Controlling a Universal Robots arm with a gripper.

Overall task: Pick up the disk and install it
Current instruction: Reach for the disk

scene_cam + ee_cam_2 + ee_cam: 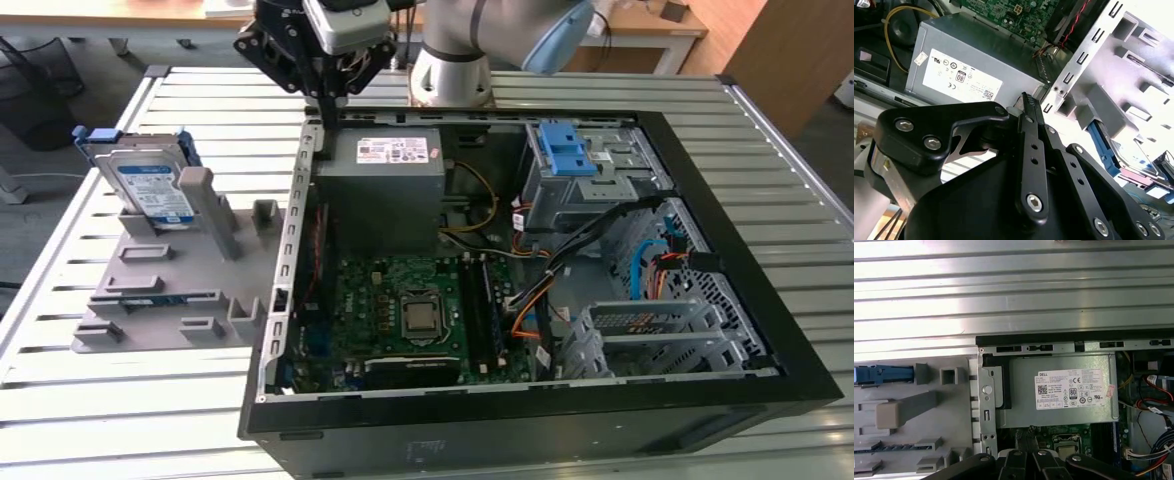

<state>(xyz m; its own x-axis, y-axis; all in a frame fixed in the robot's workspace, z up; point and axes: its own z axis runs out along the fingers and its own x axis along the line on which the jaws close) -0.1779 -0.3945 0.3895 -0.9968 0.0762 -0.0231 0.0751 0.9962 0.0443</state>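
The disk [147, 187], a silver drive with a white-and-blue label and blue rails, stands on edge in a grey holder [160, 290] on the exterior view's left, outside the computer case [747, 250]. My gripper [324, 112] hangs above the case's back left corner, by the grey power-supply box [387, 170], well apart from the disk. Its fingers are together with nothing between them. In the second wrist view the gripper [1026, 98] points at the case's corner, with the disk [1134, 156] beyond. In the first wrist view the disk's blue rail [881, 374] shows at the left edge.
The open case holds a green motherboard [414, 310], loose cables [627, 270] and a drive cage with blue latches [567, 150] at its back right. The case and holder sit on a slatted metal table [80, 400]. The arm's base [447, 70] stands behind the case.
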